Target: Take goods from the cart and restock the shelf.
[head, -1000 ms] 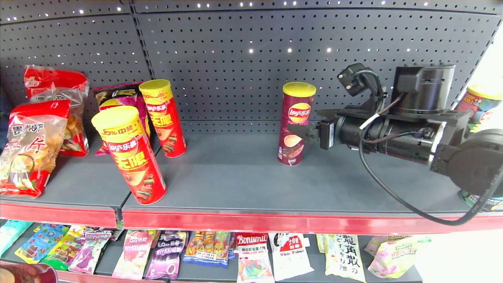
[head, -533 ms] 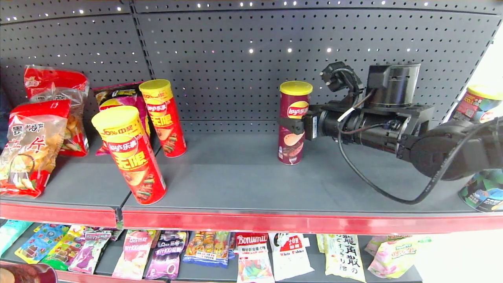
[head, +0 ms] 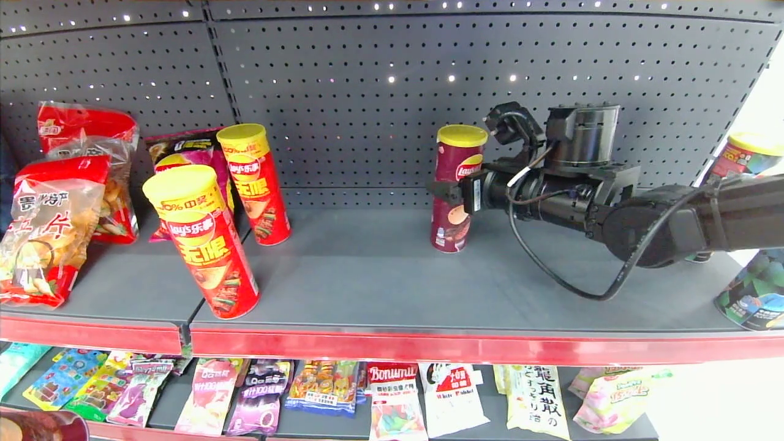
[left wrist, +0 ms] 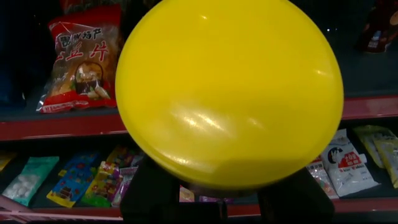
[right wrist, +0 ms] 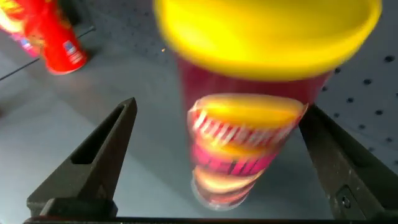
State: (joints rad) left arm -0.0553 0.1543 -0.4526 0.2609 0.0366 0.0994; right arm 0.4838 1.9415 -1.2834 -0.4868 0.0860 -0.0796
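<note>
Toward the back edge of the shelf [head: 380, 282], a little right of its middle, stands a maroon can [head: 452, 226] with a yellow lid. The right gripper [head: 452, 188] reaches in from the shelf's right side at about the can's upper half. Its jaws are spread, one on each side of the can, and the wrist view shows bare shelf between the can and one finger, so nothing is clamped.

Near the shelf's front edge, left of middle, stands a front red can [head: 205, 245]. A rear red can [head: 256, 184] stands behind it, closer to the back. Snack bags [head: 46, 226] crowd the left end, and a green can [head: 753, 294] sits at the right end by the front edge. On the lower shelf [head: 165, 416] lies a row of packets [head: 392, 398].

The left gripper [left wrist: 221, 199] is out in front of the shelving. It grasps a yellow-lidded can [left wrist: 230, 93], with dark fingers rising on both sides beneath the lid.
</note>
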